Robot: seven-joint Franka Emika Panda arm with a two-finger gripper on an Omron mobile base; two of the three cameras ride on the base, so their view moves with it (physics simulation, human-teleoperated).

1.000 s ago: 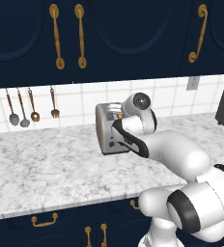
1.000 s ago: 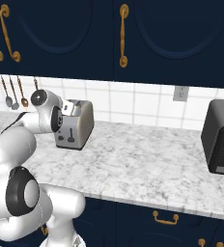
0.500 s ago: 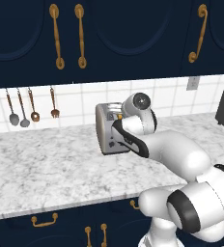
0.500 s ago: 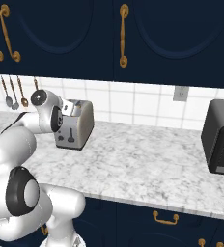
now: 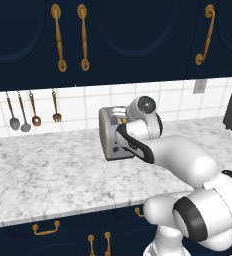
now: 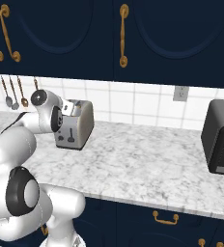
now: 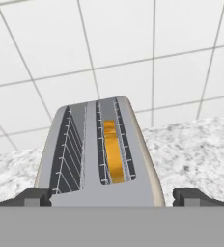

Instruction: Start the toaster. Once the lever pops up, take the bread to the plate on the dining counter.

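Nothing has shifted between the earlier pictures and this one: the arm holds the same pose over the toaster (image 5: 114, 134) and the scene sits exactly as it did, so the robot looks paused partway through the job, waiting for the toaster to pop up, rather than mid-move. Sweeping the hand view from left to right, the left dark fingertip rises at the bottom edge, then comes the near end of the toaster body, with the empty wire-lined slot on the gripper's left and, just to the right of it, the slot holding the bread (image 7: 113, 152), sunk low between the wires with its golden-orange edge showing. Then the right fingertip stands on the far side. The gripper (image 7: 112, 198) is spread wide, holding nothing, its two tips straddling the toaster's near end with the body between them. In the right base view the toaster's end face shows a lever slot facing the room, though the lever's exact height is hard to read at this size; it seems already pressed. That stillness means the first step is already done: the lever has to pop up before any bread can travel. Far off to the gripper's right sits a black appliance (image 6: 222, 137) against the tiled wall (image 7: 133, 48), no part of this job.
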